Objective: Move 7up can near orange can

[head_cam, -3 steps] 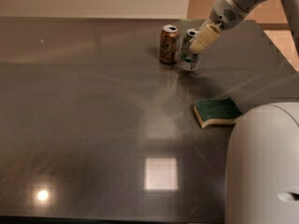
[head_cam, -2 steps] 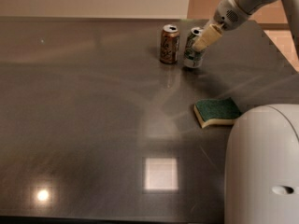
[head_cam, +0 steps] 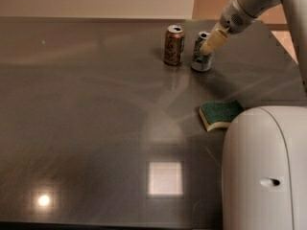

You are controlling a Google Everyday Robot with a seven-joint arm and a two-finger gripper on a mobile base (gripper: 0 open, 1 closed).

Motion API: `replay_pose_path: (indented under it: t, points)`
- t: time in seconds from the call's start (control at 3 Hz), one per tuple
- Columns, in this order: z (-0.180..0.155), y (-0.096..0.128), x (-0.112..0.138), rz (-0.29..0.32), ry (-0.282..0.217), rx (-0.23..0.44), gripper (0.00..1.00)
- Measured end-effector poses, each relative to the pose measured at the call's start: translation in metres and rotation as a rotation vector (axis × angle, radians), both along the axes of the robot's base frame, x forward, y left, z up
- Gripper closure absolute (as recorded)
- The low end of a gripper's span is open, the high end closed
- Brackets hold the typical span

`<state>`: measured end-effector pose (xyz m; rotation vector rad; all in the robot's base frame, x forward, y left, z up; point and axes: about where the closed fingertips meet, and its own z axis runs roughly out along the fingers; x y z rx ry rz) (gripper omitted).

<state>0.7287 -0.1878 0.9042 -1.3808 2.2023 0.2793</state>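
Observation:
The orange can (head_cam: 173,45) stands upright on the dark table at the back, brownish with a silver top. The 7up can (head_cam: 200,55), silver-white with green marks, is just to its right, a small gap between them. My gripper (head_cam: 210,44) reaches down from the upper right and is opening around the 7up can's upper part. One pale finger (head_cam: 213,40) lies across the can's right side; the other is hidden behind it. The can's base is at or just above the table surface.
A green and yellow sponge (head_cam: 219,114) lies on the table (head_cam: 96,119) in front of the cans, to the right. My white robot body (head_cam: 264,171) fills the lower right corner. The table's right edge (head_cam: 283,51) runs close behind the arm.
The gripper and the 7up can have shifted slightly right together. The orange can and the sponge have not moved.

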Motion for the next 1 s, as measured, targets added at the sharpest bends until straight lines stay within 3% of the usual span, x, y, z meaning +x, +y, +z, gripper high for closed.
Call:
replay_pose_path:
  t: [0.33,0.67,1.0]
  points:
    - [-0.0021,0.0025,0.0035,-0.001,-0.005,0.005,0.12]
    - [-0.0047,0.0047,0.0064,-0.001,-0.006,0.007,0.0]
    - [-0.0047,0.0047,0.0064,-0.001,-0.006,0.007,0.0]
